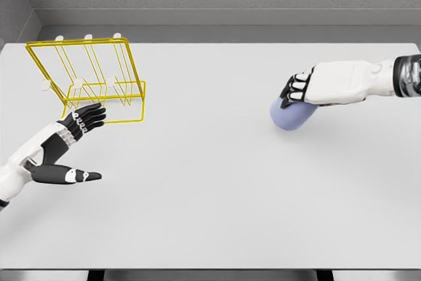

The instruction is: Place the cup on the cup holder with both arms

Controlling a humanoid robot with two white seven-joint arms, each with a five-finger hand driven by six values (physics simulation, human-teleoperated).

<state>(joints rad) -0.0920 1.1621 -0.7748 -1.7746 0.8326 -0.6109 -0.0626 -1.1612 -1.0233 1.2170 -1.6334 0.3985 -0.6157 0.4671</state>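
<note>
white table [210,215]: right hand [299,90] on lavender cup [293,115], yellow rack [89,80] far left

**Materials and finish**

Cup [293,115] under the right hand [297,90]: matt pale lavender-blue, smooth, no gloss, looks like plastic or unglazed ceramic, cannot tell which. Cup holder [92,80] just beyond the left hand [77,144]: thin yellow wire, smooth painted-metal look, small white peg tips. Both hands: smooth white shell with slight sheen, black matt fingers with grey joints. Table [210,195] beneath hands: plain light grey, matt, smooth.
</note>
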